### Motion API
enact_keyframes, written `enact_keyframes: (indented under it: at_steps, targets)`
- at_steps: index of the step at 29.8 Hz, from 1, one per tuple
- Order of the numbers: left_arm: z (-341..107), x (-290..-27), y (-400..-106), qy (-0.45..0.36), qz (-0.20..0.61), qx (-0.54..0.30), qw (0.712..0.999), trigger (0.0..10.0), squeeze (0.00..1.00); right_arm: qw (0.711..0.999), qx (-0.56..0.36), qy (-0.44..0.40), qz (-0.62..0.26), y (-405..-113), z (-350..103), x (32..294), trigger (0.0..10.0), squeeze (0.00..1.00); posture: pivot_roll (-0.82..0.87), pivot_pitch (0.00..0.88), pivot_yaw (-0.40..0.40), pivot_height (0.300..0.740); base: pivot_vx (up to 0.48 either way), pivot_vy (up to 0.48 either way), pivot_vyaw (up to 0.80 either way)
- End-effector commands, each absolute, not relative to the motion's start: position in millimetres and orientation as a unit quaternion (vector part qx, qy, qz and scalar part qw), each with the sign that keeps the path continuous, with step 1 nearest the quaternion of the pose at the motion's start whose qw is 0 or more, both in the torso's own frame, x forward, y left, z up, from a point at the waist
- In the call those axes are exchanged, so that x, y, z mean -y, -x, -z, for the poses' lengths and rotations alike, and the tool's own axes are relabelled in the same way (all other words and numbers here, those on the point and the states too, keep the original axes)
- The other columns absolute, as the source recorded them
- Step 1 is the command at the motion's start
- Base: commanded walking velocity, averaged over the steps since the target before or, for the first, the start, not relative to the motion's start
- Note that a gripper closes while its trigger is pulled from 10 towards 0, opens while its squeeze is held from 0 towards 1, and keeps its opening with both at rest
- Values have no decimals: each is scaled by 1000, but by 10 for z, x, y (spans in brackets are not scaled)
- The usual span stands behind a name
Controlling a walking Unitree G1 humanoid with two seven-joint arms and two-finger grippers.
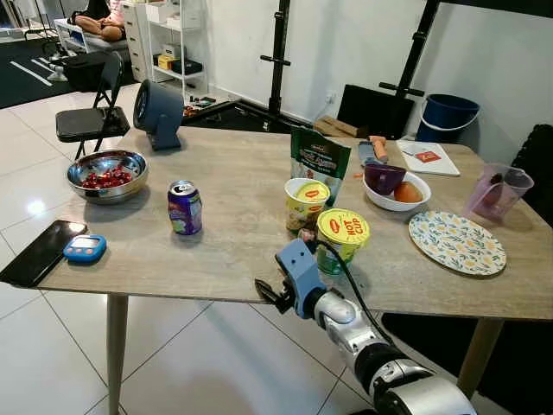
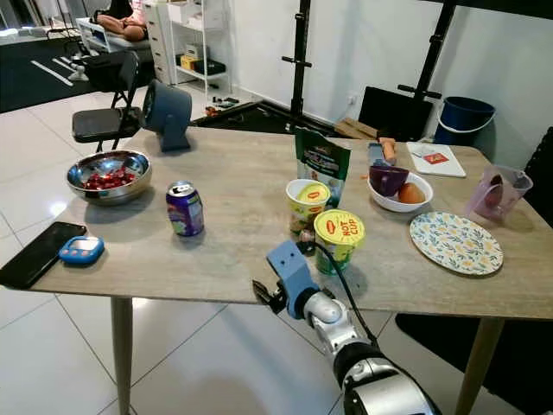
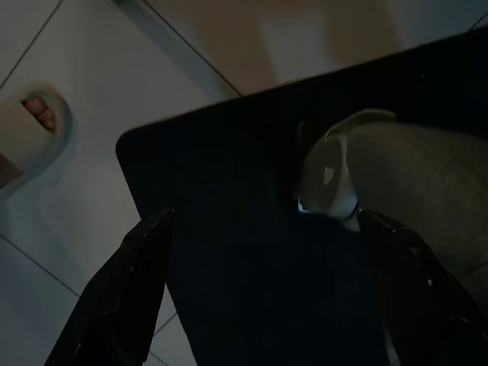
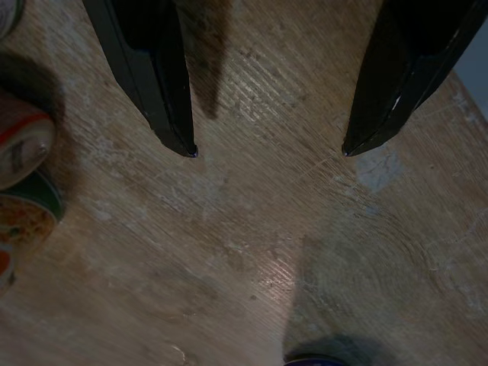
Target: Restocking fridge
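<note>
Purple can stands well beyond the right gripper's wide-open, empty fingers.

The right arm's cable crosses the hot cup, the bag is half behind the noodle cup, and the mug's contents are too murky to tell.

Can left of two noodle cups; plate right.
</note>
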State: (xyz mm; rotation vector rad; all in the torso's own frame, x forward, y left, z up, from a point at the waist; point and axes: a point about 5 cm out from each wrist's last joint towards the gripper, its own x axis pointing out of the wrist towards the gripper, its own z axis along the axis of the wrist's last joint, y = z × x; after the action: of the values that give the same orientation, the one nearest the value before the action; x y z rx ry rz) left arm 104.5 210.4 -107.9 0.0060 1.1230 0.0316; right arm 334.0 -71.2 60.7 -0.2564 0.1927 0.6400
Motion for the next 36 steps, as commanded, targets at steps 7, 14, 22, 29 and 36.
enact_keyframes:
  at_steps: [7,14,22,29,36]
  targets:
    - [1084,-2208,-935,-8,-22,-542,840,10000,0,946,-140,111,-270,-3289,-448,805,10000,0,252,55,-48,740,0,0,0]
    - [1088,-2240,-881,-10,-25,-545,838,10000,0,955,-127,104,-248,-3330,-498,819,10000,0,271,64,-44,740,0,0,0]
    - [1100,-2176,-889,-6,-19,-546,838,10000,0,958,-77,69,-269,-3376,-646,765,10000,0,248,62,-46,740,0,0,0]
    - [1094,-2092,-989,-6,-4,-539,842,10000,0,957,-31,55,-283,-3392,-758,726,10000,0,213,58,-46,740,0,0,0]
    - [1087,-2052,-1040,-9,6,-535,845,10000,0,959,11,38,-281,-3427,-883,728,10000,0,190,55,-43,740,0,0,0]
